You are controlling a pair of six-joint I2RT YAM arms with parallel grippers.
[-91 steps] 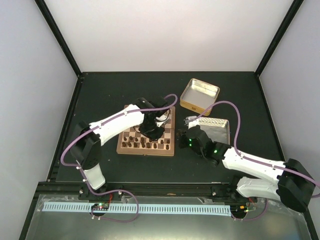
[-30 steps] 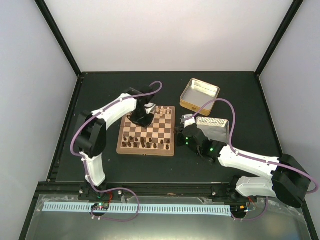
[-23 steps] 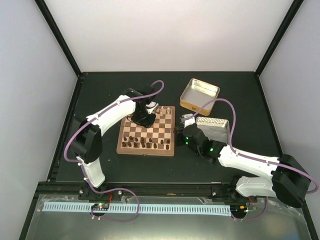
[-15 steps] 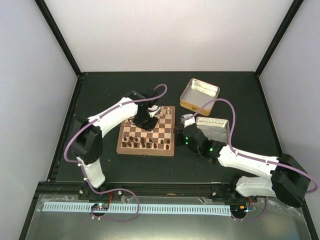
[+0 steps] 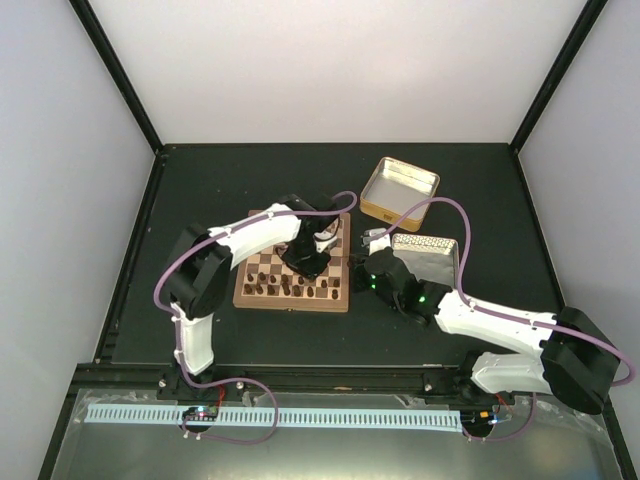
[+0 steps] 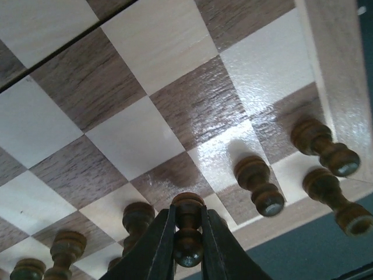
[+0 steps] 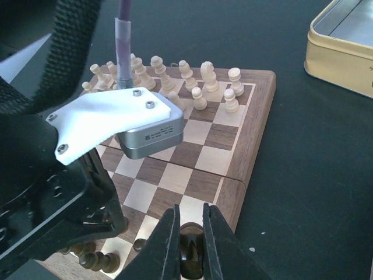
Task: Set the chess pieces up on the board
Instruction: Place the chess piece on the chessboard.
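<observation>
Left wrist view: the left gripper [image 6: 187, 219] pinches a dark pawn [image 6: 187, 251] between its fingers, close over the board [image 6: 175, 105] near the edge rows, where other dark chess pieces [image 6: 256, 185] stand upright on their squares. Right wrist view: the right gripper [image 7: 190, 219] has its fingers pressed close on a dark piece [image 7: 189, 248] at the board's edge by the dark end. Cream pieces [image 7: 201, 79] line the far end, and a gold tin [image 7: 344, 52] sits on the table [image 7: 303, 175] beyond.
</observation>
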